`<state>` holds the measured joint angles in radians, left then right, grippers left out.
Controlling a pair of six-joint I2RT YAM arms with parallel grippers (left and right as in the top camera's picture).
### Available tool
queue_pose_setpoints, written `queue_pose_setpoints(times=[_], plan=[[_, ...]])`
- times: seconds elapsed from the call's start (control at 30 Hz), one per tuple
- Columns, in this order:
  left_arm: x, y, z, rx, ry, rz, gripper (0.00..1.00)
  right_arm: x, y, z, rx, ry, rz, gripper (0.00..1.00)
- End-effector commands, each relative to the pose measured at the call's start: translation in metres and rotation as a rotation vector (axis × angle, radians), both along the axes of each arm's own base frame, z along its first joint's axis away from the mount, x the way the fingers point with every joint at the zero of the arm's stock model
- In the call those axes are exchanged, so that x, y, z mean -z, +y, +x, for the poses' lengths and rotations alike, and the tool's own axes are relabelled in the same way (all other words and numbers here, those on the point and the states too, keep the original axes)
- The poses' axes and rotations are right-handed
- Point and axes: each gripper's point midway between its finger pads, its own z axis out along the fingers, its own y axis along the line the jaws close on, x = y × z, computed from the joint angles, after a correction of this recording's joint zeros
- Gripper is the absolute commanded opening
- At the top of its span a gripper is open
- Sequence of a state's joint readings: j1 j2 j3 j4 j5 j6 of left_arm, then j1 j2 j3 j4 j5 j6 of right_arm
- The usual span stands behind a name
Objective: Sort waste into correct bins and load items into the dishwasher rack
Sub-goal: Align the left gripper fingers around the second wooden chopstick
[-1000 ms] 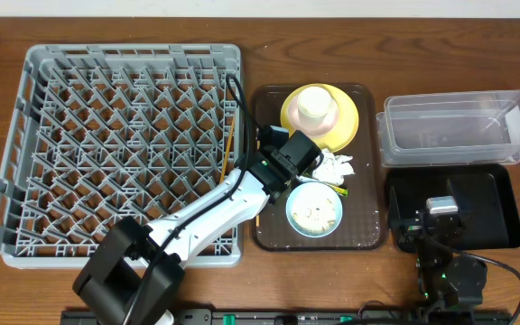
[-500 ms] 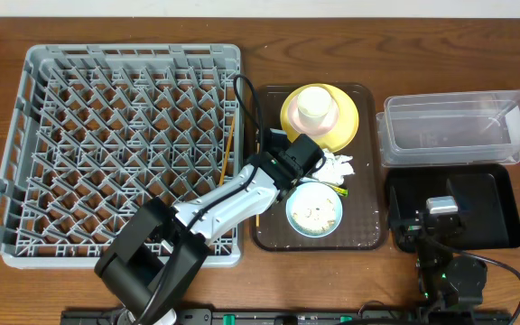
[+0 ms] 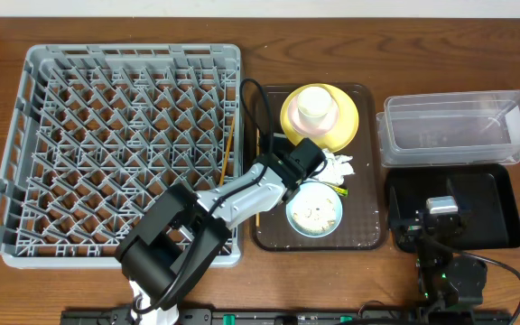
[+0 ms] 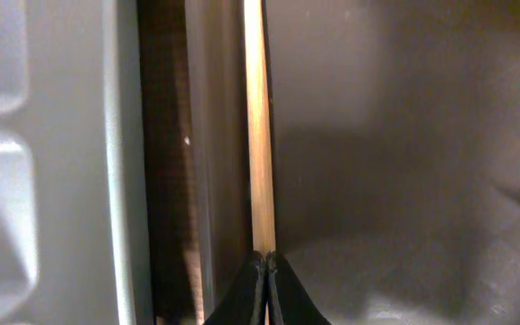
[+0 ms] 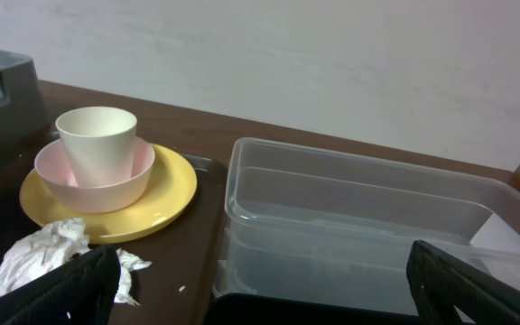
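Note:
My left gripper (image 4: 264,257) is shut and empty, just over a thin wooden chopstick (image 4: 258,126) that runs straight away from the fingertips. From above, this gripper (image 3: 267,162) sits at the left edge of the brown serving tray (image 3: 368,236), next to the grey dishwasher rack (image 3: 134,54). A second chopstick (image 3: 228,144) lies on the rack's right side. The tray holds a yellow plate (image 3: 346,126) with a pale pink bowl (image 5: 106,185) and a white cup (image 3: 314,104) stacked on it, a crumpled tissue (image 3: 337,167), and a light blue bowl (image 3: 314,210) with rice crumbs. My right gripper (image 5: 269,298) stands open and empty.
The clear tub (image 3: 454,131) stands at the right, with the black tray (image 3: 499,208) in front of it under my right gripper (image 3: 441,212). A black cable (image 3: 249,90) loops above the left wrist. The rack wall (image 4: 61,162) is close on the left gripper's left.
The left arm's elbow has swung right and toward the tray, while its gripper stays shut at the tray's left edge. The right arm has not moved.

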<state>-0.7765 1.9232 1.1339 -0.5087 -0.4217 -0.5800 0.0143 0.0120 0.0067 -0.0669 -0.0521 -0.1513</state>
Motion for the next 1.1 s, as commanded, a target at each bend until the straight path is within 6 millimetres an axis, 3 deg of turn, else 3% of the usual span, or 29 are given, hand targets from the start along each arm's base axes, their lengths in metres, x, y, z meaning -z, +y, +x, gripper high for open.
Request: queue_pose_setpoints(times=[0.0,0.7,0.97,1.07], plan=[[0.01,0.007,-0.003,-0.013,0.009,0.034,0.06,0.0,-0.002,0.0,0.005,-0.001,-0.011,0.99],[-0.004,0.015,0.003,-0.03,-0.047,0.08,0.06,0.0,-0.002,0.0,0.005,-0.001,-0.011,0.99],[0.006,0.018,0.002,-0.057,-0.043,0.084,0.06,0.0,-0.002,0.0,0.005,-0.001,-0.011,0.99],[0.011,0.01,-0.002,-0.048,-0.008,0.037,0.06,0.0,-0.002,0.0,0.005,-0.001,-0.011,0.99]])
